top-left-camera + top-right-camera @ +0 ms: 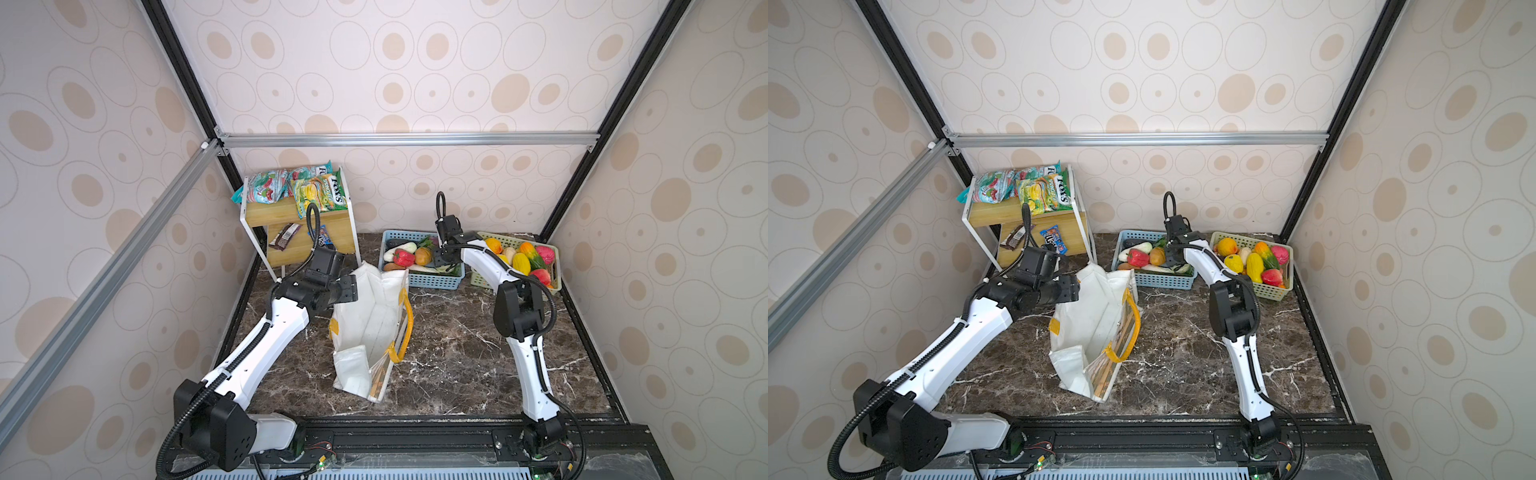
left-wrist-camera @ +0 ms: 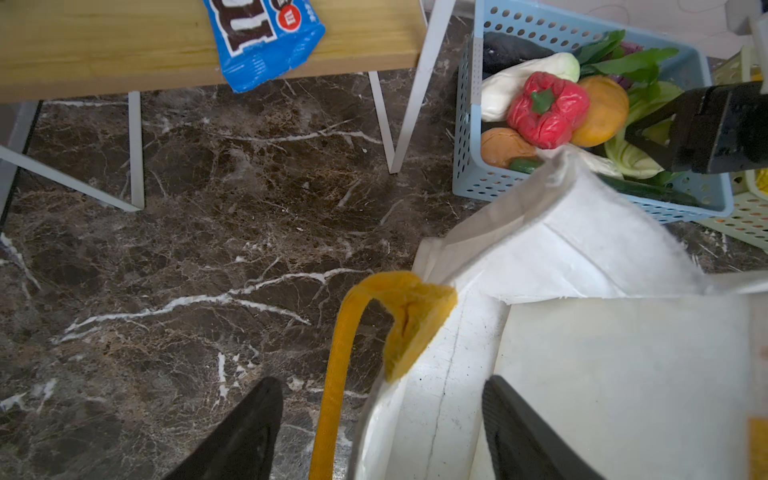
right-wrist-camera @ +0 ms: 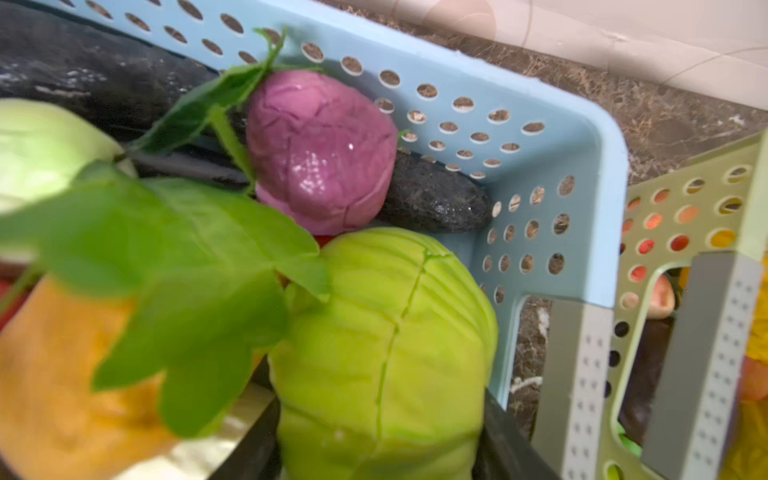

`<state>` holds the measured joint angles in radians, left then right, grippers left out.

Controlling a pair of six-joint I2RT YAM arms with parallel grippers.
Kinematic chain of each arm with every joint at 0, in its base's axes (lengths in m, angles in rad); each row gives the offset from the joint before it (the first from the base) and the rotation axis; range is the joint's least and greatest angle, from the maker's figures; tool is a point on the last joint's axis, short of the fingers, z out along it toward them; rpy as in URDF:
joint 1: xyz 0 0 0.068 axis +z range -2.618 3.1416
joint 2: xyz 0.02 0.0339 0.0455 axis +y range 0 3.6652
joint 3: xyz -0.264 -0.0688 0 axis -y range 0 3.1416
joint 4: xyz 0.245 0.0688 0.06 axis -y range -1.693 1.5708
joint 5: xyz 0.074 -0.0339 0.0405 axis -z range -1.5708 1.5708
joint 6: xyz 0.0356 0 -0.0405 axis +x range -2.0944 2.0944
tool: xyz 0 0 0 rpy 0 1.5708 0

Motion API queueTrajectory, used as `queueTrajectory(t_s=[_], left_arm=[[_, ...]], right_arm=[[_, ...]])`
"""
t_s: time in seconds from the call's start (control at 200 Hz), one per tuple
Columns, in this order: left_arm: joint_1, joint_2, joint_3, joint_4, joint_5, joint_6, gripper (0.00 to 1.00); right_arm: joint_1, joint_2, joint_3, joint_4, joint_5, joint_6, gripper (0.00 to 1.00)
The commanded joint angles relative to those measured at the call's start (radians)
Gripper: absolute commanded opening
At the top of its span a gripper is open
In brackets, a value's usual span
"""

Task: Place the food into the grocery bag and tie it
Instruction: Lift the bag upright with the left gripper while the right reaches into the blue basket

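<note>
Grasping step | right gripper (image 3: 378,415) jaws are around green cabbage (image 3: 382,353), low in blue basket (image 3: 598,174), grip unclear | left gripper (image 2: 380,384) jaws are held apart astride grocery bag (image 1: 376,307) rim | next, likely: cabbage is to be lifted clear and carried over bag mouth

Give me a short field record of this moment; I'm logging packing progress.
bag: grocery bag open, no food visible inside
left gripper: open, jaws straddling the bag's rim beside a yellow handle
right gripper: in the blue basket, jaws flanking the green cabbage; grip unclear
tied: no
</note>
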<state>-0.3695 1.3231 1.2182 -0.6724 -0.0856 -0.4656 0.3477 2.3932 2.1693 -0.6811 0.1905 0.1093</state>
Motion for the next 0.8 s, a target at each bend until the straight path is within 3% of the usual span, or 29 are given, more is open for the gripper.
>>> queueTrajectory(t_s=[0.0, 0.795], left_arm=[[0.016, -0.004, 0.046, -0.038, 0.019, 0.058, 0.77], [0.054, -0.049, -0.005, -0.054, 0.098, 0.122, 0.78]], right_arm=[[0.008, -0.083, -0.019, -0.03, -0.024, 0.013, 0.56], [0.009, -0.359, -0.175, -0.044, -0.094, 0.061, 0.52]])
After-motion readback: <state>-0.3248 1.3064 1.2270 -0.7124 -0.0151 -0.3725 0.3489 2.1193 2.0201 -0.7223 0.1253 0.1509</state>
